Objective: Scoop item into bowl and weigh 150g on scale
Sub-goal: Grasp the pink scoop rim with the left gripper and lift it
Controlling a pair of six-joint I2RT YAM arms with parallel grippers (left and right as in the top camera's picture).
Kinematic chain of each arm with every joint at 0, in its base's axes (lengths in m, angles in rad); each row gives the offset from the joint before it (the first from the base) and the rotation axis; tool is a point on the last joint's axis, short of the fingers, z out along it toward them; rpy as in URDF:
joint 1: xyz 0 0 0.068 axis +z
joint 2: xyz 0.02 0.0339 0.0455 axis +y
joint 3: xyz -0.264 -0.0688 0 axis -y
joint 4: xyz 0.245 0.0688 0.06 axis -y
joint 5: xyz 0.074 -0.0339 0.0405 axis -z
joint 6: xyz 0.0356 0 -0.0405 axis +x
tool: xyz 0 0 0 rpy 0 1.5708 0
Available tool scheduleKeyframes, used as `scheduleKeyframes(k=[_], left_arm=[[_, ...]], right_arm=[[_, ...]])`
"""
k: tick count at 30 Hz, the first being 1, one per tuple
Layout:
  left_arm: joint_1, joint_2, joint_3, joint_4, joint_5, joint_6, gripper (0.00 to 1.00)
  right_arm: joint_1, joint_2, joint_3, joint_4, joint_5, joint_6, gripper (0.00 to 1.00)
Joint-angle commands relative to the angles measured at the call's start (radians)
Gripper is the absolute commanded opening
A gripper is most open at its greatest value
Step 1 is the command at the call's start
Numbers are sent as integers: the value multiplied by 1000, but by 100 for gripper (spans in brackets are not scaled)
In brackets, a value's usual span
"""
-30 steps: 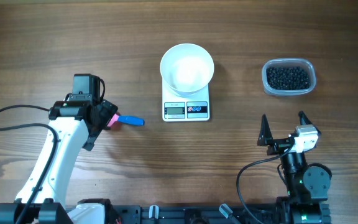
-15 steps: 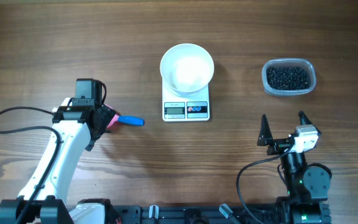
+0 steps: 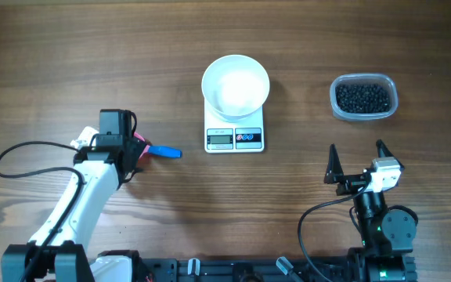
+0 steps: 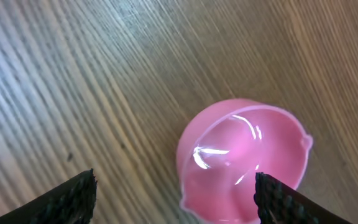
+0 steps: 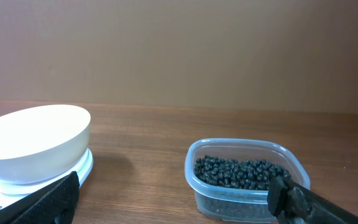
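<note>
Pink plastic shows in the left wrist view: the scoop (image 4: 244, 165) lies on the wood between the fingers of the left gripper (image 4: 174, 186). Its jaws are parted and touch nothing, apparently lined up for a pick-up. The right gripper (image 5: 173, 190) is spread wide and empty. Ahead of it, beans (image 5: 238, 171) are heaped in the tub (image 5: 241, 142). Further left, the bowl (image 5: 36, 143) is set empty on the scale (image 3: 234, 139).

Bright, even light; bowl (image 5: 33, 143) soft-shadowed, scoop (image 4: 241, 162) glary.
</note>
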State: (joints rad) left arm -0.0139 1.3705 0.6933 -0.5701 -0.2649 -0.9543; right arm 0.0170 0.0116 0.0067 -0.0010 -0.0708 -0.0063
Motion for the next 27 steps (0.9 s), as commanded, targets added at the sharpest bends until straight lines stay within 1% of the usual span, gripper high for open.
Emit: scheduleKeyframes(k=[1,5,11,14,17,19,22,27], left_arm=[[-5,5,-31,40,-18,8,82],[-5,14,-40,86,-21,8,77],[-5,83,-40,124,-20,7,73],[-5,122,-40,153,-21,5,65],[-5,138,-40,179,-21,5,61],[-5,147,-40,190,-21,5,51],[-5,151,-40,191,-21,5,40],[-5,151,-40,201,-21,4,19]], right_arm=[[4,-7,-2,2,-2,-17,100],[4,-7,-2,2,-2,-17,100],[4,-7,-2,2,-2,-17,100],[4,-7,-2,2,-2,-17,100],[4,-7,-2,2,-2,-17,100],[4,-7,-2,2,-2,-17,99],[4,-7,-2,2,-2,-17,99],[4,-7,-2,2,-2,-17,100]])
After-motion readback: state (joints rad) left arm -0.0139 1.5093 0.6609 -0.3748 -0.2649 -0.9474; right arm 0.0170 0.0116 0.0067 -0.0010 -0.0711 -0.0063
